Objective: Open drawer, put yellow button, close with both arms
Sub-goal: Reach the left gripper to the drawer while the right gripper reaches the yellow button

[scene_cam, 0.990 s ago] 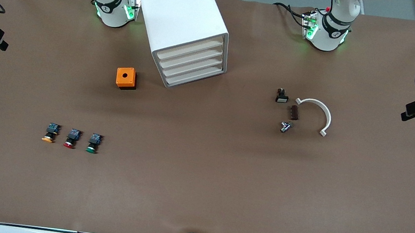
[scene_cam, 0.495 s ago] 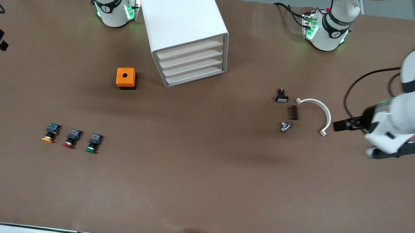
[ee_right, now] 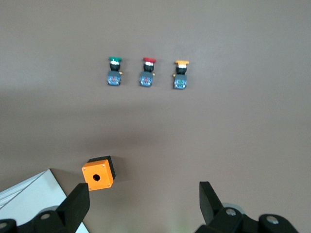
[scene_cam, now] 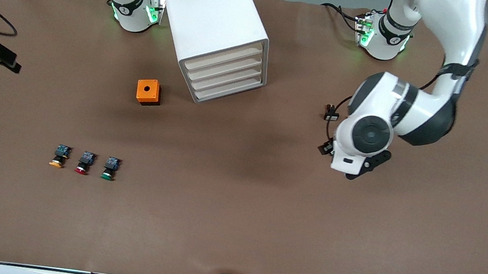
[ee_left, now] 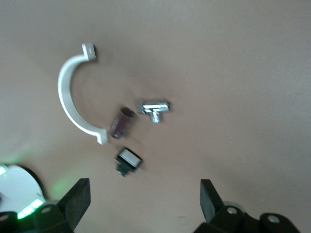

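Observation:
The yellow button [scene_cam: 57,157] lies on the brown table near the right arm's end, at the end of a row with a red-capped button [scene_cam: 84,163] and a green-capped one [scene_cam: 109,168]. It also shows in the right wrist view [ee_right: 181,73]. The white drawer cabinet [scene_cam: 221,71] stands between the arm bases with all its drawers shut. My right gripper [ee_right: 143,204] is open and empty, high over the right arm's end of the table [scene_cam: 4,58]. My left gripper [ee_left: 143,204] is open and empty, up over a group of small parts [scene_cam: 326,148].
An orange box [scene_cam: 148,91] with a round hole stands beside the cabinet; it also shows in the right wrist view [ee_right: 98,173]. Under the left gripper lie a white half-ring clamp [ee_left: 73,102], a brown piece [ee_left: 120,123], a metal tee [ee_left: 154,108] and a white-capped button [ee_left: 128,161].
The left arm has swung in from the table's end and now covers most of the small parts in the front view. The right gripper has shifted slightly inward.

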Action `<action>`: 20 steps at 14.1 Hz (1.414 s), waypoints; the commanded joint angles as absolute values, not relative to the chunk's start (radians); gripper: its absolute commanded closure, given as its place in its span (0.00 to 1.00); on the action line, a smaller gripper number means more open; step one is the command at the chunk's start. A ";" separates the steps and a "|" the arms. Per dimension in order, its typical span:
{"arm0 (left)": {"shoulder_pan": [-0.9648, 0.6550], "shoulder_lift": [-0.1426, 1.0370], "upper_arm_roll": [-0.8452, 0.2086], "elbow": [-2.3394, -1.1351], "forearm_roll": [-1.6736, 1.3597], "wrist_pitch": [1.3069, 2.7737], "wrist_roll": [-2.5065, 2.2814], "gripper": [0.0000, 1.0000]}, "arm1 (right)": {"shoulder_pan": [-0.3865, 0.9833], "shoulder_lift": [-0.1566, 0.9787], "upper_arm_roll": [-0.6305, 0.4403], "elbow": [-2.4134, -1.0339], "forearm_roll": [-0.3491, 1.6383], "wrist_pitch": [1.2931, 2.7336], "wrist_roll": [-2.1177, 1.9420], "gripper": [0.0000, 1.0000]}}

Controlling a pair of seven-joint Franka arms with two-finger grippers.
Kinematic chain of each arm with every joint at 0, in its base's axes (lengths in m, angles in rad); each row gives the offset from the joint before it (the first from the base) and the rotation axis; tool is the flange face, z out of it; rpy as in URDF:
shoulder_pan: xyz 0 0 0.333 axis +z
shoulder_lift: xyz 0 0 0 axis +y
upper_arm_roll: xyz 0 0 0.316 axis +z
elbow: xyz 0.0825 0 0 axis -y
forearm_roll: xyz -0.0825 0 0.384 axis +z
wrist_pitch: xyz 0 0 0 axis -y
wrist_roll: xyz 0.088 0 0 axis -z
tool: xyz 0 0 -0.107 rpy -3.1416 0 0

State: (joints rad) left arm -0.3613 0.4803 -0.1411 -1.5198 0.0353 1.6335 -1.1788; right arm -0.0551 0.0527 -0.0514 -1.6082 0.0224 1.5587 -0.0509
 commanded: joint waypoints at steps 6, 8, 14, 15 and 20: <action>-0.485 0.650 -0.129 -1.339 -0.343 1.551 -1.709 0.01 | -0.118 0.241 -0.048 -1.587 -0.040 1.688 -0.083 0.00; -0.494 0.693 -0.138 -1.301 -0.460 1.537 -1.866 0.01 | -0.135 0.250 -0.046 -1.662 -0.025 1.813 -0.019 0.00; -0.522 0.784 -0.144 -1.272 -0.858 1.415 -2.175 0.01 | -0.144 0.392 -0.046 -1.792 -0.025 2.198 -0.003 0.00; -0.520 0.805 -0.156 -1.275 -0.903 1.389 -2.207 0.01 | -0.153 0.423 -0.046 -1.793 -0.023 2.242 -0.003 0.00; -0.520 0.854 -0.181 -1.278 -0.982 1.367 -2.229 0.29 | -0.164 0.527 -0.044 -1.882 -0.003 2.507 0.005 0.00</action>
State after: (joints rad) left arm -0.5247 0.8230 -0.1739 -1.3072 -0.9397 1.3907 -2.2027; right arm -0.1492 0.4941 -0.0593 -1.8474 -0.0264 2.4146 -0.0092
